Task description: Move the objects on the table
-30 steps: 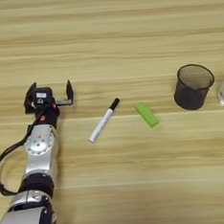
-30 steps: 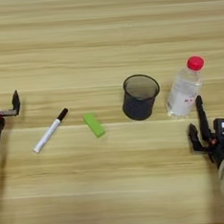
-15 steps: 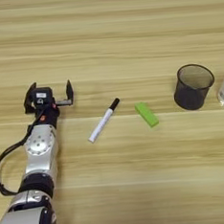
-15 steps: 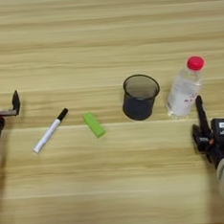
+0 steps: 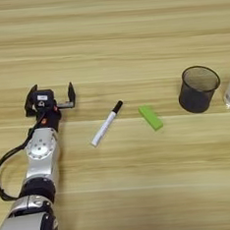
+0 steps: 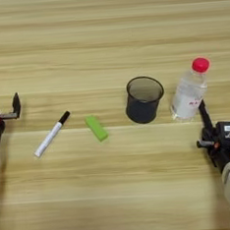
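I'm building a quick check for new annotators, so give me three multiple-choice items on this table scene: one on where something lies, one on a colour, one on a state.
1. What lies between the white marker and the black mesh cup?
A. a green block
B. a spoon
C. the bottle

2. What colour is the cap of the clear bottle?
A. blue
B. red
C. white

3. How is the left end effector?
A. shut on the marker
B. inside the cup
C. open, holding nothing

Answers:
1 A: the green block sits on the table right of the marker and left of the cup.
2 B: the cap on top is red.
3 C: its two fingers stand apart over bare wood, left of the marker.
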Controlling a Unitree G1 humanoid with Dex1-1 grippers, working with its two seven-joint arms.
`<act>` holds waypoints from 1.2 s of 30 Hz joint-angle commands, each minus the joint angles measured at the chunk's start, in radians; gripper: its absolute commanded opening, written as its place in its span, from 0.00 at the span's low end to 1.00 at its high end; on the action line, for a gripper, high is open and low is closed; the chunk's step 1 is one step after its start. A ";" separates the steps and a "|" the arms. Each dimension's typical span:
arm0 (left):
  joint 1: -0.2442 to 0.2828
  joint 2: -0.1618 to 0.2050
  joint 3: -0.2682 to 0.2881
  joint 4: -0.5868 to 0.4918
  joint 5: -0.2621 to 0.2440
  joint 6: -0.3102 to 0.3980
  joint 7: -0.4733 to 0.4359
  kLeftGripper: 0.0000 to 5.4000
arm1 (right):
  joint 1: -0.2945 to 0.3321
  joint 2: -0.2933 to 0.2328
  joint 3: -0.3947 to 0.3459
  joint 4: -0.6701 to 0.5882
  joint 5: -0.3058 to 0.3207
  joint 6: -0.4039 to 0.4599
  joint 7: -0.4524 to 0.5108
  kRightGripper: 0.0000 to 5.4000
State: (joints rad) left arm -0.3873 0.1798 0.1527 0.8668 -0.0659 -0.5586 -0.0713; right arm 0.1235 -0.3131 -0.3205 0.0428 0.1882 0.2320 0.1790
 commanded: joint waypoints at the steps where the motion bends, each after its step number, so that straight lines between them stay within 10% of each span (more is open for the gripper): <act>1: -0.024 0.002 0.003 0.012 0.006 -0.006 0.004 1.00 | -0.007 0.003 -0.016 0.007 -0.009 -0.004 -0.030 0.21; 20: -0.025 -0.001 0.001 0.020 0.007 -0.013 0.005 1.00 | -0.020 -0.012 -0.113 -0.415 0.059 -0.050 -0.063 0.21; 29: -0.027 0.001 0.003 0.022 0.005 -0.014 0.003 1.00 | 0.051 0.010 0.043 -0.718 0.127 0.016 0.010 0.21; 36: -0.023 0.001 0.003 0.017 0.004 -0.014 0.001 1.00 | 0.055 0.023 0.179 -0.695 0.123 0.041 0.059 0.21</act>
State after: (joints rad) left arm -0.3990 0.1776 0.1529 0.8802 -0.0663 -0.5648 -0.0708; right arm 0.1795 -0.3002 -0.1982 -0.6678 0.3175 0.2532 0.2257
